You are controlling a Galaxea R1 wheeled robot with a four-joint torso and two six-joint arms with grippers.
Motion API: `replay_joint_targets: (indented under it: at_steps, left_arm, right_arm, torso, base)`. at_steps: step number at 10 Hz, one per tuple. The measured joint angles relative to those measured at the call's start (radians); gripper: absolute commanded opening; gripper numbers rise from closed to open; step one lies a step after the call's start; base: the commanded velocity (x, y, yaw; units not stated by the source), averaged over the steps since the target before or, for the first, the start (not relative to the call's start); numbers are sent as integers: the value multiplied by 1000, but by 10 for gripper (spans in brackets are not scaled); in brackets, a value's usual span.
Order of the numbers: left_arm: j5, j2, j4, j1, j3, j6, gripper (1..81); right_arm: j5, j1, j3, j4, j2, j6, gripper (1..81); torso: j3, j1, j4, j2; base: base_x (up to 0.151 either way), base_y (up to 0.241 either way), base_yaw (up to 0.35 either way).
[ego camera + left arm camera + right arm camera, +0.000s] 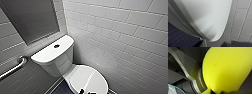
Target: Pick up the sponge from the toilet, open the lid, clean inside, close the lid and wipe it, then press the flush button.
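The sponge, bright yellow and thick with a rounded end, looms large in the right wrist view. It is carried clear of the toilet, with grey parts of the robot and a thin blue cable close behind it. The right jaws are clenched on the sponge, though the contact itself is hard to make out.

In the head view the toilet stands in a corner, white and glossy. Its tank sits against the left-hand wall, and the oval lid is down, closed over the bowl. A dark round flush button sits in the middle of the flat tank top. On the same wall, a metal grab bar runs beside the tank and a dark grey panel hangs above it. Pale wall tiles cover the wall on the far side of the toilet.

A small dark shape shows at the near edge of the lid. I cannot tell what it is.

The left wrist view looks at the rounded front end of the toilet from close by. The lid's smooth white surface shows there, with the rims stacked beneath it. Dark blue floor tiles lie to one side and pale wall tiles to the other. The left jaws are released.
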Motion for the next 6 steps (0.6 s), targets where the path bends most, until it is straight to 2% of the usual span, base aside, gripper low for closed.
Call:
replay_joint_targets:
  at_steps: [6]
  left_arm:
    - [0, 55, 0, -1, -74, -1, 811]
  right_arm:
    - [0, 0, -2, 0, 0, 0, 10]
  torso:
    - [0, 0, 0, 0]
  base:
    - [0, 0, 0]
